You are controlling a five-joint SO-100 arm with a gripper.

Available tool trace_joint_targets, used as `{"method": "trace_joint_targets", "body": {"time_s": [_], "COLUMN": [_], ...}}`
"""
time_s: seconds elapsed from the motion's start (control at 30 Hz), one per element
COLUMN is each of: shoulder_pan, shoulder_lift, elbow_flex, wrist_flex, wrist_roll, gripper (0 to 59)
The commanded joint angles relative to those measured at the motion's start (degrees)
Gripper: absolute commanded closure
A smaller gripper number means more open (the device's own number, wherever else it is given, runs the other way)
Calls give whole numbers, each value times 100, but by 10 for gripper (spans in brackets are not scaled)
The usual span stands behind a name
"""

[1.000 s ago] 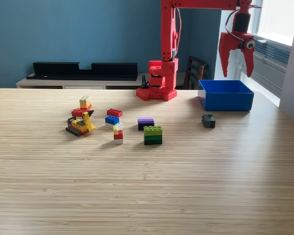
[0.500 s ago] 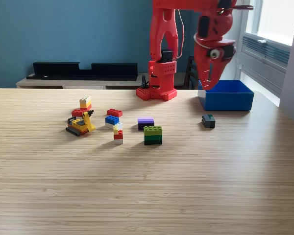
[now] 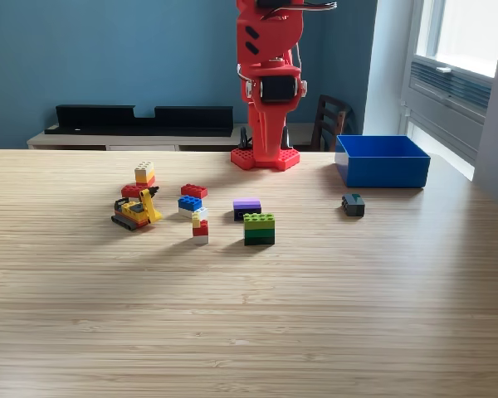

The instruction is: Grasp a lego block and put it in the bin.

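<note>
**Arm hanging over its base, a block yet to be picked**

The red arm (image 3: 268, 50) is hanging in front of its own base, its gripper (image 3: 268, 141) pointing down, high above the table (image 3: 249, 315) and well apart from every block. The fingers are lying in line with the camera, so I cannot tell whether they are parted or together; nothing is showing between them. In my judgement the reach step is in hand: no block is being held, and the bin (image 3: 382, 162) is sitting at the exterior view's right, near the table's far edge, with no block visible over its wall.

The next move is calling for a swing toward the exterior view's left and a descent onto one block. The purple block (image 3: 246, 207) and the green block (image 3: 259, 228) are lying nearest the base, close beside each other, so a clean grip is asking for fingers straddling one alone. The dark block (image 3: 353, 204) is lying by itself just before the bin.

The blocks are looking like hard, glossy, studded plastic with square edges; the bin is smooth blue plastic, low-walled and rectangular; the table is matt, fine-striped wood grain.
</note>
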Motion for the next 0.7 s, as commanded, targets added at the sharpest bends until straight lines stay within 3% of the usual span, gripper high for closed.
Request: {"method": "trace_joint_targets", "body": {"time_s": [0.03, 0.33, 0.7], "shoulder_pan": [26, 44, 747], "shoulder_lift": [457, 457, 448], "elbow_flex": [-158, -70, 264], "wrist_flex": [-70, -211, -861], "wrist_roll": [18, 0, -114], "gripper": [585, 585, 585]}}
